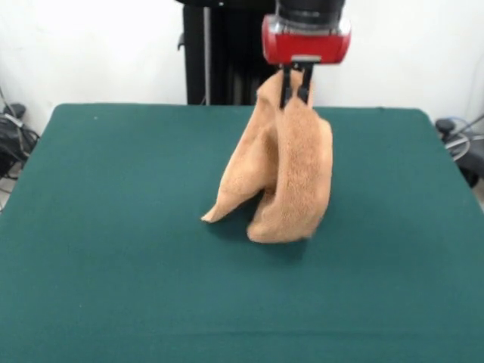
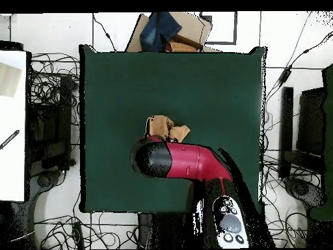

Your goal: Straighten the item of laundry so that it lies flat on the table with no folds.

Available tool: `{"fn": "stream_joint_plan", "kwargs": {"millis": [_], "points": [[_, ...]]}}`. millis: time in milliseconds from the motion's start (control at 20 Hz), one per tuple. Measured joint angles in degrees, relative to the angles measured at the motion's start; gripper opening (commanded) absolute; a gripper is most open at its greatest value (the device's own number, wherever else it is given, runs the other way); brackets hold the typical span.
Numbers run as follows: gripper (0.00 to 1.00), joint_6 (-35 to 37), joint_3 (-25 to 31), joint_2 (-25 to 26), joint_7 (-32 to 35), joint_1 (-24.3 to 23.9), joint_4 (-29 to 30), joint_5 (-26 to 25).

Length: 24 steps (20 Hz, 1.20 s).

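**Towel hung in folds, may land crumpled**

Lowest towel (image 1: 283,178) folds brush the green worktop (image 1: 113,287) near its middle; the rest hangs doubled from the pincer (image 1: 296,85), clamped on its top edge. Letting go now would likely drop it bunched, not flat.

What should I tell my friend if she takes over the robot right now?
Gripper: shut on the towel, pinching one bunched top edge, raised above the table.
Towel: hangs down in long folds; its lower end touches the green table near the middle. From overhead, only a small part shows beside the arm.
Done: towel gripped and lifted.
Left: it is not yet flat. It probably needs laying down and spreading until no folds remain.
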Motion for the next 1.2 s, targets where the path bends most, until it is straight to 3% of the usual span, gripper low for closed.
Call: {"fn": "stream_joint_plan", "kwargs": {"millis": [600,950,1200], "points": [[0.00,3.92,2.69,-7.42,0.00,-4.51,-0.64,4.22],[0.00,16.73,3.64,-9.19,0.00,-6.53,-4.86,4.24],[0.00,20.16,5.04,-9.24,0.00,-8.25,-6.84,4.72]]}}
